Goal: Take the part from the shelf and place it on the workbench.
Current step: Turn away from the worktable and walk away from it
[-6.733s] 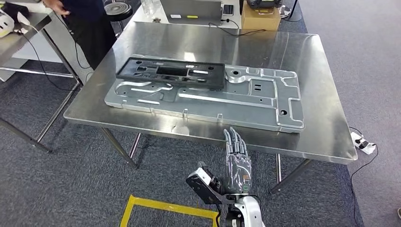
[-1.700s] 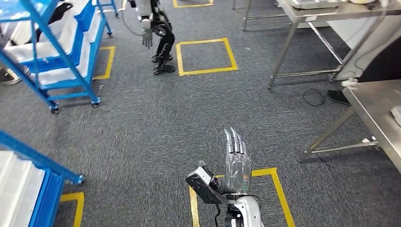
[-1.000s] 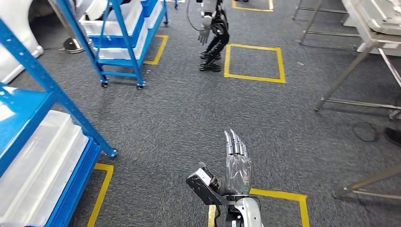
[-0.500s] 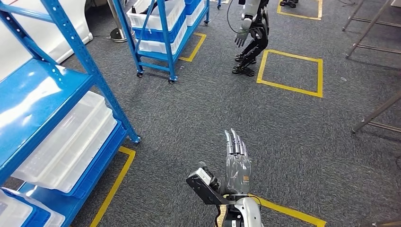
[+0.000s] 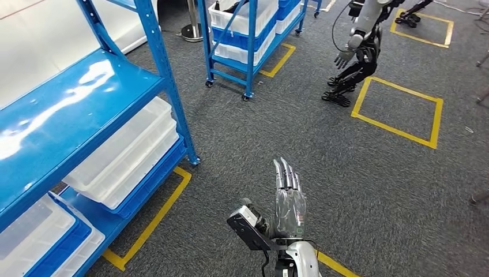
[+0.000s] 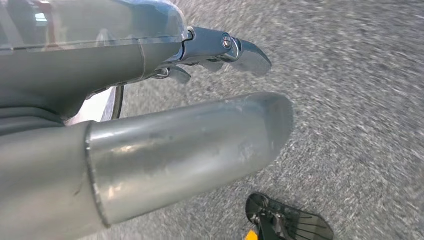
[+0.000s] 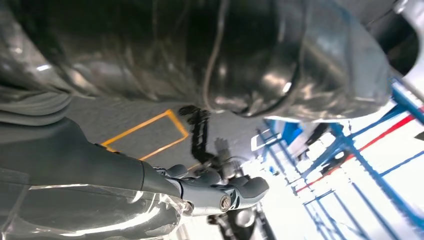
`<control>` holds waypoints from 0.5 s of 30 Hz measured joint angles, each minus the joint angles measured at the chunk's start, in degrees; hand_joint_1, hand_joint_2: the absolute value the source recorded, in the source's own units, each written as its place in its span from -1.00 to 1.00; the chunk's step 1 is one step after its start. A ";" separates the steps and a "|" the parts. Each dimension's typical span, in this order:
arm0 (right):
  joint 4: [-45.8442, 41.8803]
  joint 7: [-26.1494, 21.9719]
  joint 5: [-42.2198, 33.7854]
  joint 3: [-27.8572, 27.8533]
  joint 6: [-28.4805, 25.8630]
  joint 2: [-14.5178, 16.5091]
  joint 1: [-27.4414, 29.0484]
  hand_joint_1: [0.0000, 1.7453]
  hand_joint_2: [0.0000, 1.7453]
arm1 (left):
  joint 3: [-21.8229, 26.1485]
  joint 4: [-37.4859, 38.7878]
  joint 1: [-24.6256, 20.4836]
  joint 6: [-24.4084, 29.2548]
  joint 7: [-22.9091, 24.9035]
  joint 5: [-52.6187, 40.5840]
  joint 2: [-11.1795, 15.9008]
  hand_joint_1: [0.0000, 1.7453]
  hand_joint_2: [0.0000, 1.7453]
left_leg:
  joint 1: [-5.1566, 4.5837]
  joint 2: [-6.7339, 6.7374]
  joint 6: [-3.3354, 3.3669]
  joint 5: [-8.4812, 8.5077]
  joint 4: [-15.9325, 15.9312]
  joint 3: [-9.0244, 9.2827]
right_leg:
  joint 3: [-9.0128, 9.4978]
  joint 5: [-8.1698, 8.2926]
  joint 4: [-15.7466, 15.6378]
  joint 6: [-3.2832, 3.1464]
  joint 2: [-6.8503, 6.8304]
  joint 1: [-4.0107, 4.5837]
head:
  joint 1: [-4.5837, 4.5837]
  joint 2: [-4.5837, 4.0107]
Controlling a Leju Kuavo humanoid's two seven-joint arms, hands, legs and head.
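Part location cannot be confirmed: nothing on the racks can be told apart as the part, so it is judged to lie somewhere on the near blue shelf (image 5: 75,98), among or behind its trays. Two blue shelves are counted, the near one at the robot's left and a second shelf (image 5: 249,52) on wheels well beyond it. The near shelf carries a stack of clear trays (image 5: 124,153) on a lower level and further clear trays (image 5: 34,236) at its near end; their exact number cannot be told. The second shelf carries white bins (image 5: 242,17), stacked, number likewise uncertain. Two other robots stand well apart, the nearer just beside one complete yellow floor square (image 5: 398,109); parts of further yellow markings lie by both shelves. The right hand (image 5: 290,202) is judged to be the one held out forward over the grey carpet (image 5: 259,138), fingers straight and holding nothing. The left hand (image 6: 150,100) hangs toward the carpet, fingers likewise extended, nothing in it. Step in hand, by judgement: the approach to the shelf, pickup not yet begun. The next move calls for squaring up to the near shelf, identifying the part, then reaching in without striking the uprights.
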 joint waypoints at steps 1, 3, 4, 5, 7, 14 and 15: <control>0.01 -0.01 0.00 0.00 0.00 -0.01 -0.02 -1.00 -1.00 | 0.00 0.00 -0.02 0.00 0.00 -0.01 -0.04 -1.00 -1.00 | 0.00 -0.79 -0.10 -0.02 0.15 -0.07 | 1.57 1.72 -3.67 -0.22 1.61 -0.05 | -0.01 0.00; -0.01 -0.01 -0.01 0.00 0.00 -0.04 -0.02 -1.00 -1.00 | 0.01 0.00 -0.04 0.00 0.00 -0.01 -0.12 -1.00 -1.00 | 0.16 -2.26 -0.61 0.06 0.34 -0.46 | 3.45 3.40 -8.33 -0.43 3.92 0.03 | 0.01 0.00; -0.03 -0.02 -0.01 0.00 0.00 -0.05 -0.04 -1.00 -1.00 | 0.01 0.00 0.02 0.00 0.00 -0.02 -0.16 -1.00 -1.00 | 0.29 -2.91 -1.00 0.18 0.30 -0.67 | 3.59 3.30 -8.84 -0.45 4.28 0.12 | 0.01 0.00; -0.07 -0.02 -0.01 0.00 0.00 -0.05 -0.09 -1.00 -1.00 | 0.01 0.00 0.14 0.00 0.00 -0.02 -0.16 -1.00 -1.00 | 0.38 -3.59 -1.43 0.34 0.14 -0.88 | 3.66 3.49 -9.11 -0.55 3.60 0.24 | 0.02 0.00; -0.13 -0.03 0.00 0.00 0.00 0.09 -0.23 -1.00 -1.00 | 0.01 0.00 0.31 0.00 0.01 -0.01 -0.16 -1.00 -1.00 | 0.38 -2.70 -1.95 -0.02 0.67 -1.34 | 4.04 3.88 -9.93 -1.11 2.09 0.03 | -0.01 0.00; -0.07 -0.02 0.00 0.00 0.02 0.24 -0.05 -1.00 -1.00 | 0.01 0.00 0.12 0.00 0.01 -0.01 -0.05 -1.00 -1.00 | 0.86 4.48 -3.47 -5.48 13.65 -7.14 | 4.57 3.74 -10.70 -1.82 -4.38 0.04 | -0.04 0.00; -0.07 -0.02 0.00 0.00 0.02 0.25 -0.06 -1.00 -1.00 | 0.02 0.00 0.19 0.00 0.01 -0.01 -0.04 -1.00 -1.00 | 0.98 5.18 -3.58 -3.61 10.16 -5.17 | 4.66 3.54 -10.56 -1.63 -5.16 0.00 | -0.04 0.00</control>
